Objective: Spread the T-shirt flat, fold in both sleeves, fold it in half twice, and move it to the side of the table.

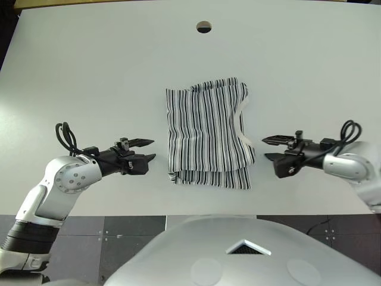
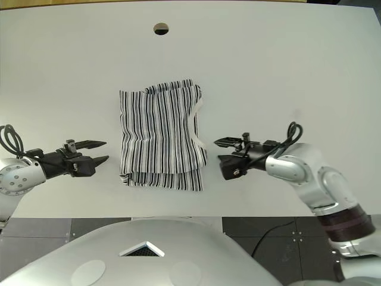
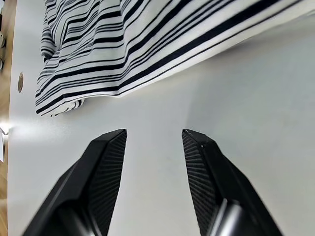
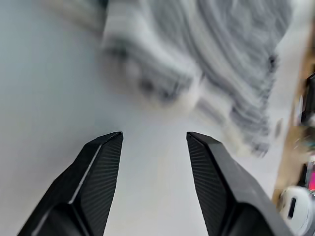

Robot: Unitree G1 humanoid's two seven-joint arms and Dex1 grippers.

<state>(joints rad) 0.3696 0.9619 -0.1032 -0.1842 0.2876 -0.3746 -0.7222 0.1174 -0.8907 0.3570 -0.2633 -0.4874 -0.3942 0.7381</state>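
The black-and-white striped T-shirt (image 1: 208,133) lies folded into a narrow rectangle in the middle of the white table (image 1: 89,77), with a doubled edge nearest me. My left gripper (image 1: 150,150) hovers just left of the shirt's near corner, open, holding nothing. On the other side my right gripper (image 1: 266,149) stands open beside the shirt's right edge, also holding nothing. In the left wrist view the striped cloth (image 3: 123,44) lies beyond the open fingers (image 3: 106,172). The right wrist view has the shirt (image 4: 206,64) blurred ahead of its open fingers (image 4: 101,167).
A round cable hole (image 1: 204,27) sits at the far middle of the table. Bare table surface stretches to the left and right of the shirt. The table's near edge (image 1: 119,215) runs just below both grippers.
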